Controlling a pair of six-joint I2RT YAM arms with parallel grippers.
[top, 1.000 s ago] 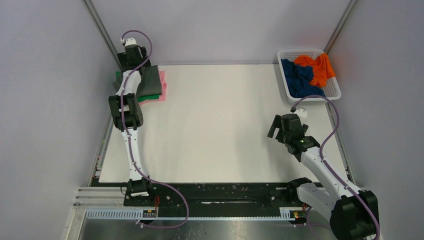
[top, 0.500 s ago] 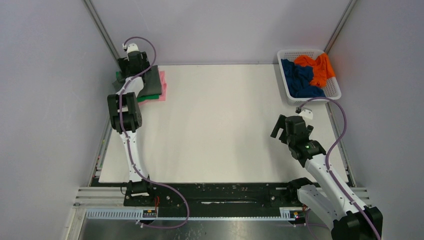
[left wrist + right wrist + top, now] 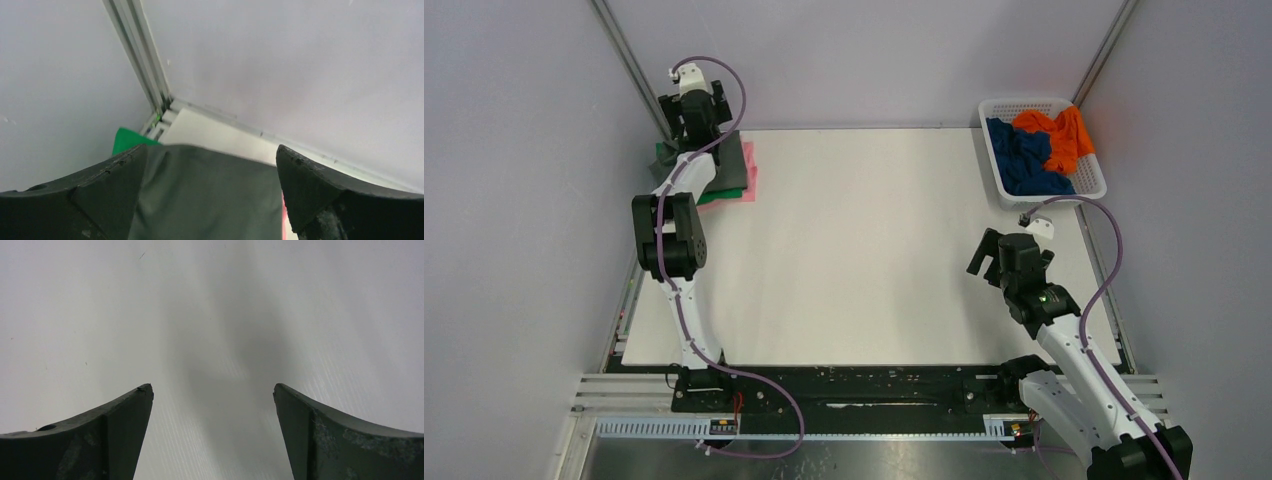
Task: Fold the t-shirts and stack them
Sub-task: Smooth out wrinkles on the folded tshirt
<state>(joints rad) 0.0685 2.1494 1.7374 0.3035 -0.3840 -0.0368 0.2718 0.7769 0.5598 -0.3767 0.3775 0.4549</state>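
A folded dark grey t-shirt [image 3: 727, 165] lies on top of a stack at the table's far left corner, over a green t-shirt [image 3: 711, 197] and a pink t-shirt [image 3: 750, 172]. My left gripper [image 3: 696, 122] hovers open and empty over the stack's far edge. In the left wrist view the gripper [image 3: 211, 150] frames the dark grey t-shirt [image 3: 210, 200], with the green t-shirt [image 3: 127, 137] at the left. A navy blue t-shirt [image 3: 1022, 158] and an orange t-shirt [image 3: 1064, 135] lie crumpled in the basket. My right gripper [image 3: 982, 262] is open and empty above bare table, as the right wrist view [image 3: 212, 386] shows.
The white lattice basket [image 3: 994, 160] stands at the far right corner. The white table top [image 3: 864, 240] spreads between the arms. Grey walls and metal corner posts [image 3: 145, 75] enclose the far side, close behind the stack.
My left gripper has lifted off the dark grey shirt and moved back toward the far wall. My right arm has risen a little.
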